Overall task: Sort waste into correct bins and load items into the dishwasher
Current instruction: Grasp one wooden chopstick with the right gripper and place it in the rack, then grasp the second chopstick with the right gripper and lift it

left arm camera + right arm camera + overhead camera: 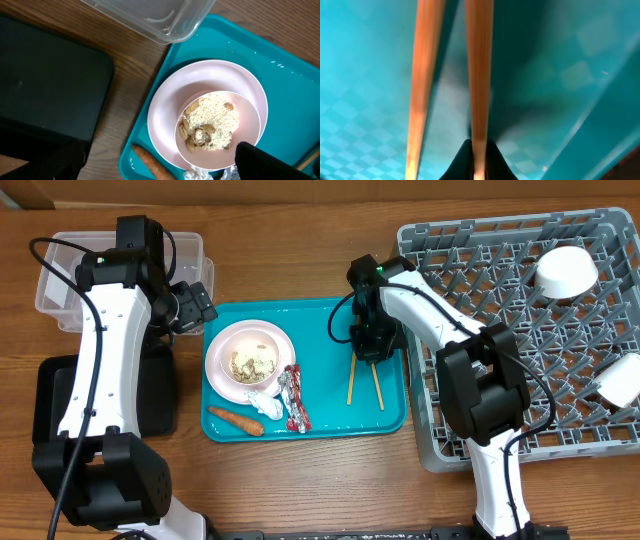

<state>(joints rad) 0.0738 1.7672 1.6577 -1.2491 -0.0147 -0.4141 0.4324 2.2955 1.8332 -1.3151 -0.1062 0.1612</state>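
The white plate [250, 342] with beige food scraps [252, 362] lies on the left of the teal tray [320, 320]. An orange carrot [237, 420], a white tissue [264, 400] and a red-and-silver wrapper [293, 398] lie in front of it. My left gripper [198, 306] is open and empty, above the tray's left edge beside the clear tub [70, 275]. In the left wrist view the gripper [160, 162] looks down on the plate [165, 100], scraps [212, 120] and carrot [150, 162]. My right gripper [370, 348] is shut on one chopstick [479, 75]; the other [422, 90] lies beside it.
The black tray [55, 395] sits front left, also in the left wrist view [50, 85]. The clear tub [165, 20] stands behind it. The grey dish rack [500, 310] is on the right and holds two white bowls [565, 270] [620, 380].
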